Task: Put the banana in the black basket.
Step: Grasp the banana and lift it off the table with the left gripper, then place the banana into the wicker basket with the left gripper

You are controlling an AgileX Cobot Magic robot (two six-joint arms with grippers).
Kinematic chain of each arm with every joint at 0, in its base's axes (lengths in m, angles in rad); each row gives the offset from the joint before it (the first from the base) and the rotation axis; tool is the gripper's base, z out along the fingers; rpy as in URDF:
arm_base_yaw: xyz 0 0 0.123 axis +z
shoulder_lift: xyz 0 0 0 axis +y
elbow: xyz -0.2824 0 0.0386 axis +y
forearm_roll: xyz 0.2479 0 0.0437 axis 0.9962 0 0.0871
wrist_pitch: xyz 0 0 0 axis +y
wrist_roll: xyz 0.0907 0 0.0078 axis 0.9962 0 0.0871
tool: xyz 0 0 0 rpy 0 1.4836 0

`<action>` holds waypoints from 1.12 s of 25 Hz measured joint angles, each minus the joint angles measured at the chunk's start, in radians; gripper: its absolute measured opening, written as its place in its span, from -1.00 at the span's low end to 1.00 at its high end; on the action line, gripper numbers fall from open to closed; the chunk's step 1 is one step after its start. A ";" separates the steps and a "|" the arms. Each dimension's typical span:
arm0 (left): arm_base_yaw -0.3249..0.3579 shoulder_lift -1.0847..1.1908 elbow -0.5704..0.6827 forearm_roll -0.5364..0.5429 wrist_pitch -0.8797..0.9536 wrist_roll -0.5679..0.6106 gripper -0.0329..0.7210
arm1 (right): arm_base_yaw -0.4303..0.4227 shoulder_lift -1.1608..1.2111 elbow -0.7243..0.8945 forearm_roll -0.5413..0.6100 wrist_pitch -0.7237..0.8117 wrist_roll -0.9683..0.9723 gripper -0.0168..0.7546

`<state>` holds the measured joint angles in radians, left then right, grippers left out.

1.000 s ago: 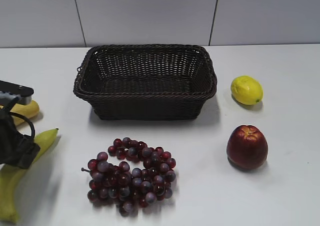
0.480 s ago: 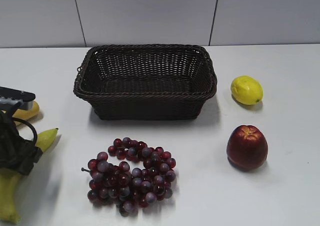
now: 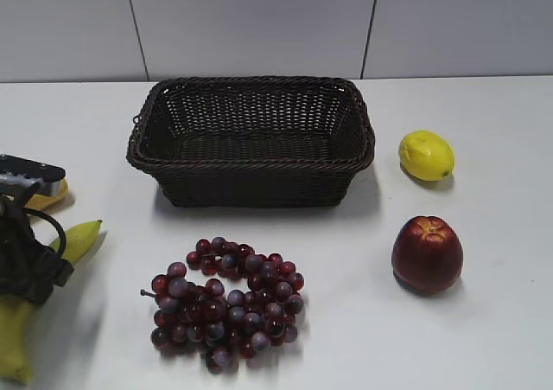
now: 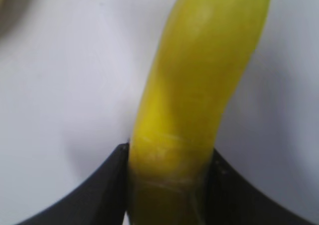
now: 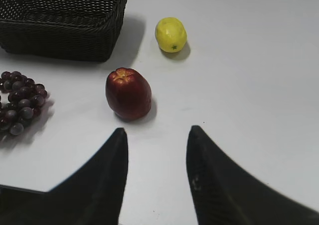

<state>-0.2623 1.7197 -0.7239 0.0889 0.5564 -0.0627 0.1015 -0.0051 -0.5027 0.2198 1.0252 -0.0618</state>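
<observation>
Two arms on the rig, only the left one engaged. Left gripper (image 4: 169, 185) has its dark fingers (image 4: 107, 185) pressed against both sides of the banana (image 4: 199, 85), so it looks clenched on the fruit. Banana sits at the far left edge of the white table (image 3: 484, 321), low on the surface; it is not lifted clear yet. Its greenish tip pokes out toward the basket. Black basket (image 3: 251, 139) holds nothing, well apart from the banana, up and to the right.

Progress judgement: early, grasp appears made, lift, carry and drop into the basket all remain.

Right gripper (image 5: 157, 150) hangs released over bare table, jaws spread, nothing between them.

Materials:
- banana: smooth, waxy yellow skin, long, curved, faint ridge line near the grip
- basket: dark woven wicker, rectangular, braided rim, flared sides
- grapes: dark red cluster, matte round berries
- apple (image 3: 427, 253): deep red, glossy
- lemon (image 3: 426, 155): bright yellow, slightly dimpled
- second yellow fruit (image 3: 47, 195) partly hidden behind the left arm, type unclear
</observation>
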 joint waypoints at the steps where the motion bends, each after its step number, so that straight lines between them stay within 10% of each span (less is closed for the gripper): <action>1: 0.000 -0.005 -0.002 0.028 0.006 0.000 0.16 | 0.000 0.000 0.000 0.000 0.000 0.000 -0.18; 7: 0.000 -0.074 -0.071 0.156 0.049 0.037 0.16 | 0.000 0.000 0.000 0.000 0.000 0.000 -0.18; 15: -0.051 -0.112 -0.264 0.211 0.051 0.469 0.16 | 0.000 0.000 0.000 0.000 0.000 0.000 -0.18; 28: -0.217 0.009 -0.588 0.529 -0.228 0.517 0.16 | 0.000 0.000 0.000 0.000 0.000 0.000 -0.18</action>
<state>-0.4789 1.7285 -1.3119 0.6183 0.3283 0.4541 0.1015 -0.0051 -0.5027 0.2198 1.0252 -0.0618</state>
